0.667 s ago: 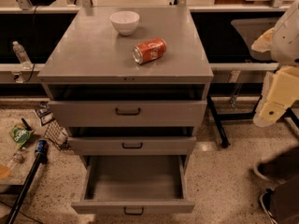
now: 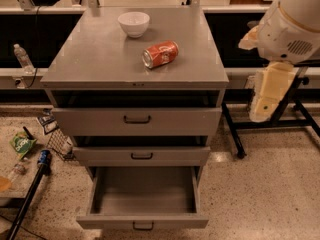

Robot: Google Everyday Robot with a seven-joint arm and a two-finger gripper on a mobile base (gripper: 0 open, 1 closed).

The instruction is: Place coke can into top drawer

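Note:
The coke can (image 2: 160, 54), red with white lettering, lies on its side on the grey cabinet top (image 2: 100, 59), right of centre. The bottom drawer (image 2: 144, 221), the lowest grey tier, is pulled open and its inside is bare. My gripper (image 2: 265, 94), a cream part hanging from the white arm (image 2: 292, 24), is in the air to the right of the cabinet, well above the height of its top. It is well apart from the can and holds nothing that I can see.
A white bowl (image 2: 133, 23) stands at the back of the cabinet top. The two upper drawers (image 2: 137, 120) are nearly shut. A black stand (image 2: 240, 134) is at the right. A bottle (image 2: 22, 58), wrappers and a black pole (image 2: 27, 196) are at the left.
My arm and gripper have moved left, closer to the cabinet's right side. The can, bowl and drawers have not moved.

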